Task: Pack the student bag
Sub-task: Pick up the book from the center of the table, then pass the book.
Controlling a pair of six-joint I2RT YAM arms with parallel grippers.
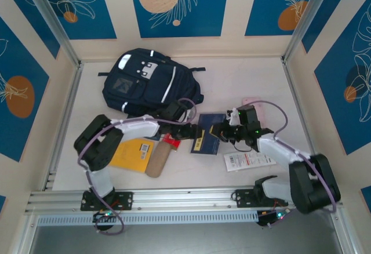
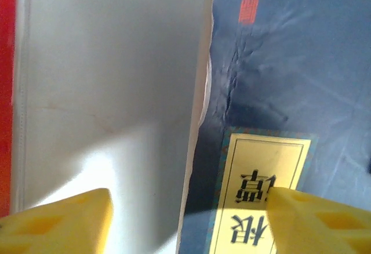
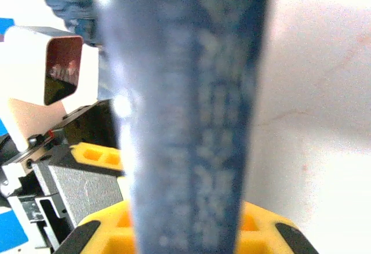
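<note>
The student bag (image 1: 148, 80), a dark navy backpack with white stripes, lies at the back of the table. In front of it lies a dark blue book (image 1: 210, 131) with a yellow label, between both grippers. My left gripper (image 1: 195, 132) is open at the book's left edge. In the left wrist view its gripper (image 2: 188, 225) straddles that edge, one yellow finger (image 2: 58, 222) over the table and the other over the book (image 2: 290, 80). My right gripper (image 1: 224, 131) is shut on the book's right edge. The book (image 3: 191, 120) runs blurred up between the yellow fingers (image 3: 264, 228).
A yellow book (image 1: 134, 154), a tan roll-shaped case (image 1: 156, 161) and a red item (image 1: 170, 142) lie under the left arm. A white packet (image 1: 249, 160) lies near the right arm and a pink item (image 1: 253, 106) behind it. Walls enclose the table.
</note>
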